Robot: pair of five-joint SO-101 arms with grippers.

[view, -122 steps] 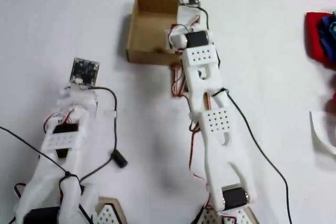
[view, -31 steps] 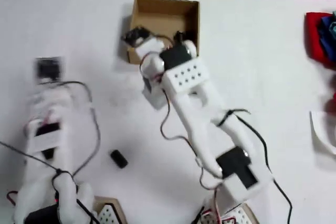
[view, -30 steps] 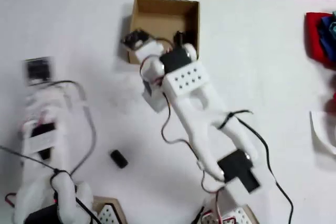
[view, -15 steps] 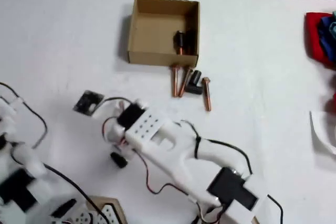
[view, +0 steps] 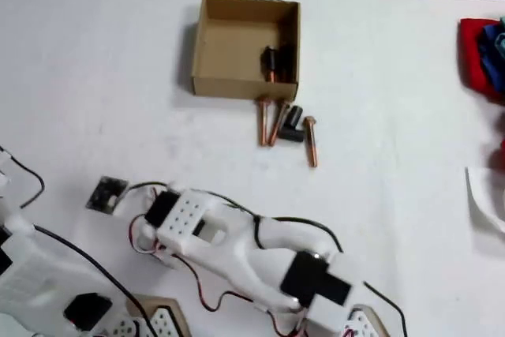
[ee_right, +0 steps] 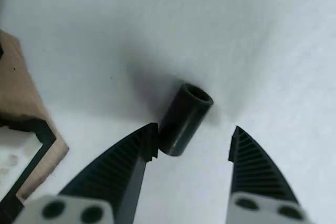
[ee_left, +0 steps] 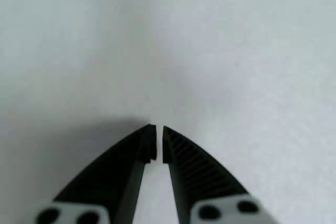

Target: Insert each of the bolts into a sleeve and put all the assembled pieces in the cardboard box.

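Half a second ago the right arm (view: 237, 246) was stretched nearer to the cardboard box (view: 237, 37). Now it is folded lower, and its wrist is found well apart from the box, on the side that faces the arms. Some seconds earlier it was held over the box itself. The left arm (view: 31, 274) has been drawn still farther from the box, to the edge of the table (view: 95, 61). The loose sleeve (ee_right: 185, 119) was seen uncovered on the table before and is now hidden under the right arm in the high view. In the right wrist view it is seen lying on its side between the fingers of the right gripper (ee_right: 193, 135), which are spread apart. One fingertip touches it and the other is kept off it. The left gripper (ee_left: 157, 142) is brought together to a thin slit, with nothing in it.

One assembled piece (view: 271, 61), a black sleeve with a copper bolt end showing, is lying inside the box, close to one side wall. Three bolts (view: 278, 121) and two more sleeves (view: 292, 122) are left outside, just beside the box wall that faces the arms. They have not been shifted.
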